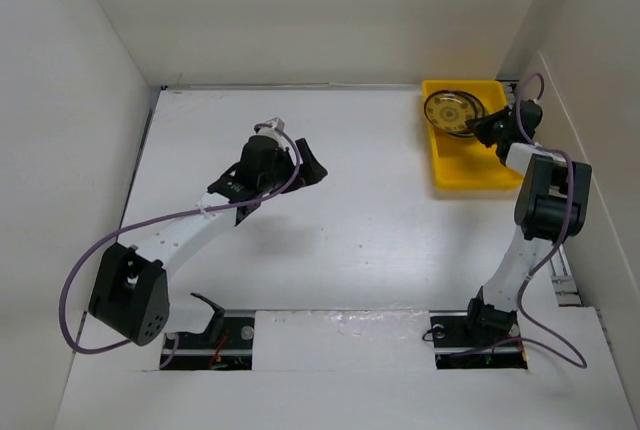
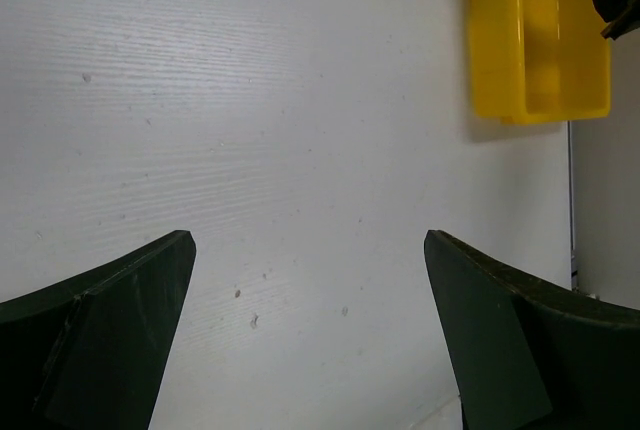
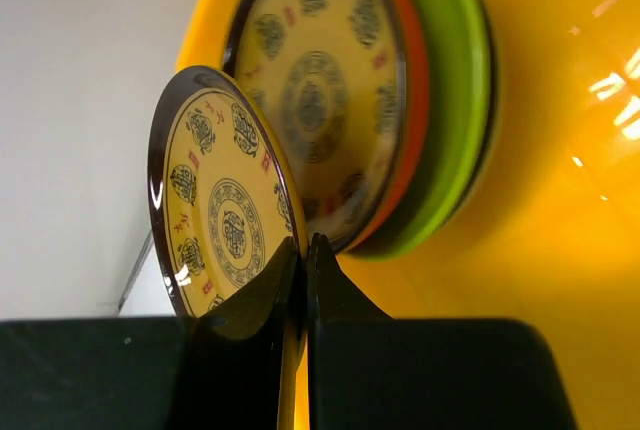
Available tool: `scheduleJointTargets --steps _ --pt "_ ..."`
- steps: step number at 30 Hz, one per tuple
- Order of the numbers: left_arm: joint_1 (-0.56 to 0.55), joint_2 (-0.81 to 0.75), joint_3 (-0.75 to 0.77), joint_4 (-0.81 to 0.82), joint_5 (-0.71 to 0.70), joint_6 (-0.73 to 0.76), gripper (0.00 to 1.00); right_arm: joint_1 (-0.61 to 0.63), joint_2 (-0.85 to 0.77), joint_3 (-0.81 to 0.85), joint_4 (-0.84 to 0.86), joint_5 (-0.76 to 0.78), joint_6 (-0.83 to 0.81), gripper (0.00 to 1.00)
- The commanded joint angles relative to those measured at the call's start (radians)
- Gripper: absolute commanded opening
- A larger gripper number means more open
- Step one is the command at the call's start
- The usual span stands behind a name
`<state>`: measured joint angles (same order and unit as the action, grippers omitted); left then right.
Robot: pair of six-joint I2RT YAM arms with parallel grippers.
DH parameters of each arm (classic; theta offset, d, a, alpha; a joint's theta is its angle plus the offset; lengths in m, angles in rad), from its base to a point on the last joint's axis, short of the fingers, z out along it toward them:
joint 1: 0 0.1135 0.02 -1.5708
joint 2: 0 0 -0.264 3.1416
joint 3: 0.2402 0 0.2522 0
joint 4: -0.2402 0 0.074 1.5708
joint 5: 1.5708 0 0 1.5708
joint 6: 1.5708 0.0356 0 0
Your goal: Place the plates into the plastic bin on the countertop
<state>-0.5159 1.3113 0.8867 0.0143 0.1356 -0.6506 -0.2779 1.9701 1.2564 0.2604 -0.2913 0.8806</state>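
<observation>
The right gripper [image 3: 300, 247] pinches a round brown-gold patterned plate [image 3: 225, 210], tilted by the stack of plates [image 3: 330, 100] in the bright yellow plastic bin [image 3: 560, 200]. Best to lay it flat, then let go. The left gripper [image 2: 308, 242] gapes apart.

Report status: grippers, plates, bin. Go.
Left gripper open, empty, over white countertop. Right gripper shut on brown-gold patterned round plate, above yellow plastic bin. Stacked plates already in bin; nothing blocking.
</observation>
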Motion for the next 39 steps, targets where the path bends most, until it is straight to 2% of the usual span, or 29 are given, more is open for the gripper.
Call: scheduleJointTargets --steps 1,10,13,14,15,17,18,19,22,24,25,27,31,34,39 --pt "-0.004 0.009 0.003 0.035 0.036 0.022 1.00 -0.026 0.016 0.070 0.033 0.012 0.060 0.00" --pt "-0.004 0.032 -0.017 0.079 0.058 0.031 1.00 -0.053 0.078 0.104 0.053 0.043 0.095 0.00" --pt "-0.004 0.042 -0.026 0.079 0.067 0.031 1.00 -0.053 0.087 0.113 0.053 0.063 0.095 0.08" --pt "-0.004 0.042 -0.026 0.079 0.076 0.031 1.00 -0.053 0.087 0.113 0.053 0.063 0.095 0.13" --pt "-0.004 0.042 -0.026 0.079 0.076 0.031 1.00 -0.053 0.087 0.123 0.053 0.063 0.095 0.28" --pt "-0.004 0.042 -0.026 0.088 0.076 0.031 1.00 -0.053 0.087 0.133 0.053 0.049 0.083 0.35" --pt "-0.004 0.042 -0.026 0.088 0.076 0.031 1.00 -0.053 0.087 0.133 0.053 0.049 0.083 0.42" --pt "-0.004 0.042 -0.026 0.088 0.076 0.031 1.00 -0.053 0.087 0.133 0.053 0.040 0.074 0.54" --pt "-0.004 0.033 -0.026 0.078 0.076 0.031 1.00 -0.053 0.053 0.121 0.043 0.040 0.064 0.66" --pt "-0.015 0.023 -0.017 0.069 0.076 0.031 1.00 -0.053 0.015 0.092 0.043 0.040 0.064 0.77" --pt "-0.015 0.010 -0.017 0.053 0.065 0.031 1.00 -0.053 -0.006 0.057 0.043 0.040 0.064 0.79" --pt "-0.048 0.009 0.006 0.029 0.023 0.031 1.00 -0.044 -0.080 0.009 0.043 0.067 0.055 1.00" --pt "-0.049 -0.001 0.024 -0.011 0.013 0.031 1.00 -0.044 -0.171 -0.075 -0.015 0.067 0.044 1.00" --pt "-0.049 -0.032 0.034 -0.062 -0.057 0.022 1.00 -0.014 -0.299 -0.195 -0.030 0.067 -0.014 1.00" --pt "-0.049 -0.130 0.103 -0.213 -0.226 0.002 1.00 0.117 -0.555 -0.304 -0.288 0.187 -0.198 1.00"
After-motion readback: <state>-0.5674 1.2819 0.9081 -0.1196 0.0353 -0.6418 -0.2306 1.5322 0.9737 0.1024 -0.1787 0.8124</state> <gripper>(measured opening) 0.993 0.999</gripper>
